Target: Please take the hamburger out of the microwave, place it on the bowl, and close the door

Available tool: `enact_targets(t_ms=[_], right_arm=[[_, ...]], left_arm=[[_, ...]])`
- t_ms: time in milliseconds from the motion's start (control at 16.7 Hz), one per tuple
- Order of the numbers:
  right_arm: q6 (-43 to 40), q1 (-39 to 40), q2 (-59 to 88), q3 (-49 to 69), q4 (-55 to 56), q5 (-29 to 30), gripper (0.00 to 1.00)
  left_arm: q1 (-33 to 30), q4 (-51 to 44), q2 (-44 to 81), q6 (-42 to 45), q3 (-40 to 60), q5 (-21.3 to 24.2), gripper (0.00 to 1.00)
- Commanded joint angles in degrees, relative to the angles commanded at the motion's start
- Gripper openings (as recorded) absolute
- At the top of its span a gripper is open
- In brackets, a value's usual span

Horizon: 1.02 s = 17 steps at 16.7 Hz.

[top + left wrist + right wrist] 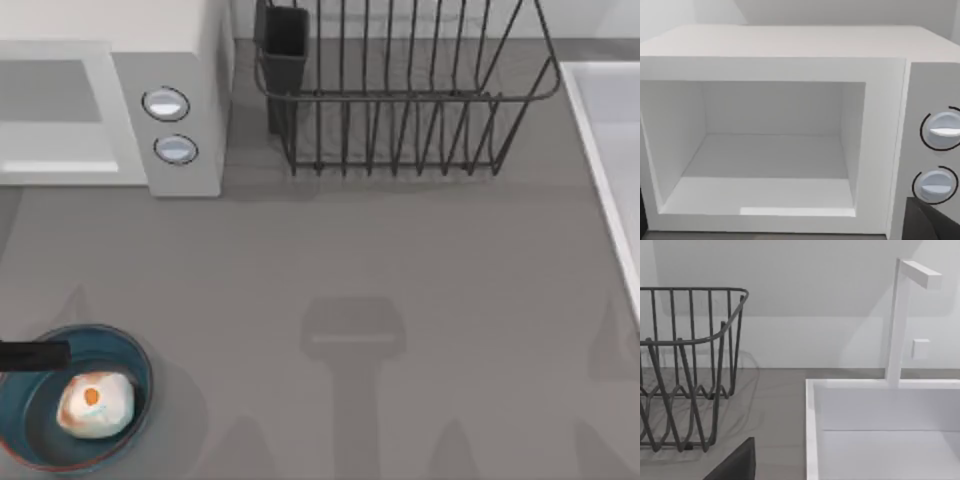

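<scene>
The hamburger (95, 404), a pale lump with an orange spot, lies inside the dark blue bowl (135, 365) at the table's front left. A dark part of my left gripper (35, 355) reaches in from the left edge over the bowl's far rim, apart from the hamburger. The microwave (185, 90) stands at the back left with two round knobs (166, 103). In the left wrist view, the microwave (790, 55) shows an open, bare cavity (770, 160). The door is out of view. A dark piece of my right gripper (735, 465) shows low in the right wrist view.
A dark wire dish rack (400, 100) stands at the back centre, right of the microwave. A white sink basin (610, 150) runs along the right side, with a white tap (900, 320) behind the basin (880, 430). Grey tabletop stretches across the middle.
</scene>
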Motion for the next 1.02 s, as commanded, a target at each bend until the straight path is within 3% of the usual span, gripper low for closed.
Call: enact_targets(t_ms=[240, 480, 1020], right_arm=[[0.0, 0.0, 0.0, 0.0, 0.0, 0.0, 1.00], [0.0, 0.0, 0.0, 0.0, 0.0, 0.0, 1.00], [0.0, 0.0, 0.0, 0.0, 0.0, 0.0, 1.00]], left_arm=[[0.7, -0.4, 0.5, 0.4, 0.7, 0.6, 0.00], [7.5, -5.0, 8.2, 5.5, 7.7, 5.5, 0.00], [40.2, -26.6, 46.5, 28.9, 41.2, 29.2, 0.00]])
